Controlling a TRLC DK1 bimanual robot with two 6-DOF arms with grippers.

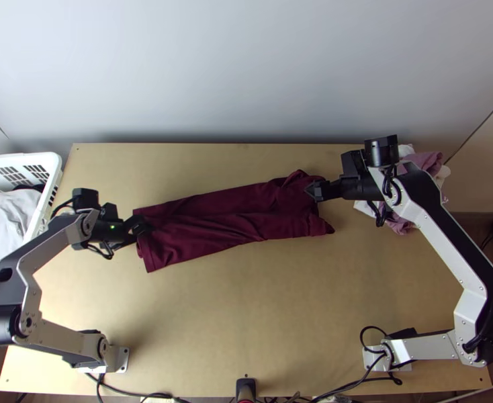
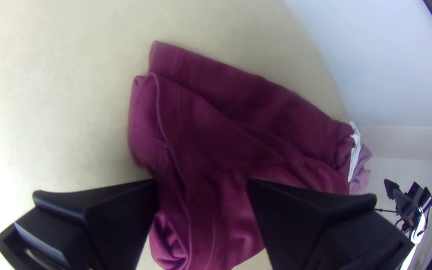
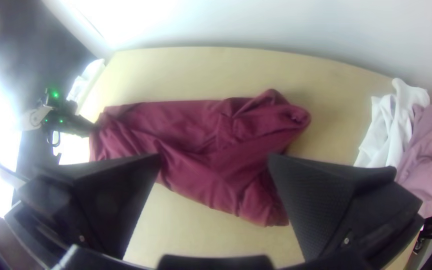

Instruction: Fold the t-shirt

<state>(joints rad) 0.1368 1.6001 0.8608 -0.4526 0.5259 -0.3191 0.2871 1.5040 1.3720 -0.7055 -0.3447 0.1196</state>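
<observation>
Top view: maroon t-shirt (image 1: 226,215) laid as a long, rumpled strip across the table (image 1: 246,309), likely already folded lengthwise; left gripper (image 1: 140,227) at one end, right gripper (image 1: 314,191) at the other, presumably so each can take an end. White and lilac cloths (image 1: 426,164) sit aside at the right, probably leaving working room. Left wrist view: fingers (image 2: 108,207) stand apart, nothing pinched; layered hem in the gap and beyond the tips, whether above or between the pads unclear. Right wrist view: fingers (image 3: 321,195) wide apart too, bunched end ahead of the tips, partly showing in the gap, ungripped.
</observation>
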